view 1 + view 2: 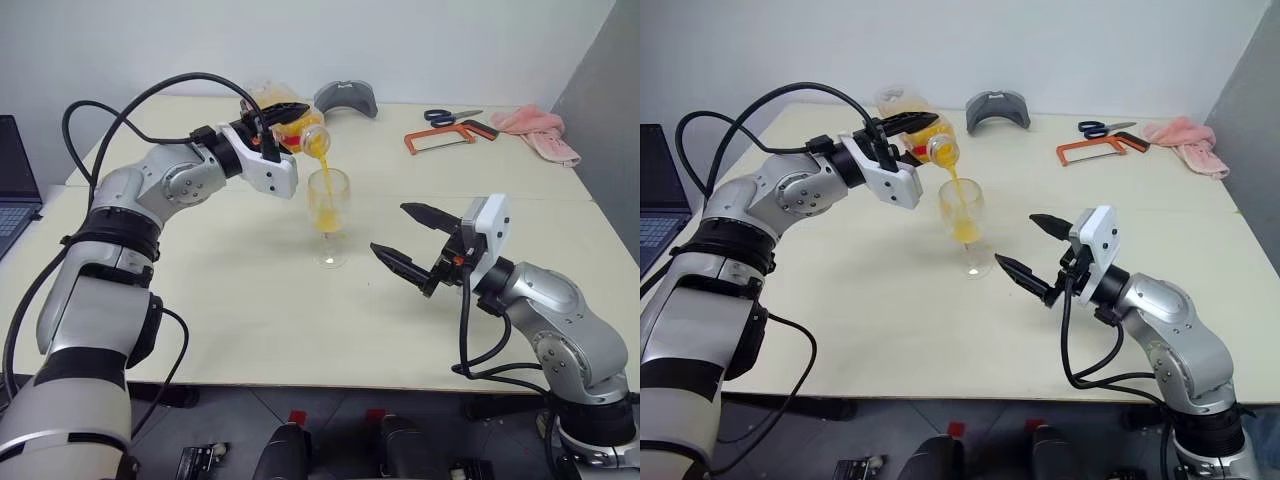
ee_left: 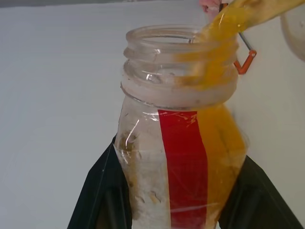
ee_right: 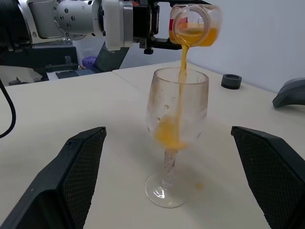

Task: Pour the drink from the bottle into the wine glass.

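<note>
Clamped together on the bottle [image 1: 298, 128], the left gripper [image 1: 283, 122] has its black fingers [image 2: 102, 191] pressed against either side of the clear plastic, right at the red-and-white label strip. It holds the bottle tipped over above the wine glass [image 1: 329, 215], mouth down toward the rim, uncapped. A thin stream of the drink [image 3: 182, 71] falls from the mouth into the bowl, and bright orange liquid pools in the bottom of the bowl.

Standing upright on the pale table [image 1: 230, 300], the glass sits near the middle of it, at about 5 o'clock from the bottle. The right gripper [image 1: 412, 242] hangs well above the tabletop at about 4 o'clock from the glass, near it but not touching, its two fingers spread wide apart with nothing between them and aimed at the glass.

Toward the far edge lie a grey curved object [image 1: 346, 98] at 12 o'clock from the glass, and at about 2 o'clock an orange-framed hacksaw [image 1: 448, 136], blue-handled scissors [image 1: 450, 117] and a pink cloth [image 1: 538, 132]. A small dark cap-like ring [image 3: 231, 81] rests on the table beyond the glass.
</note>
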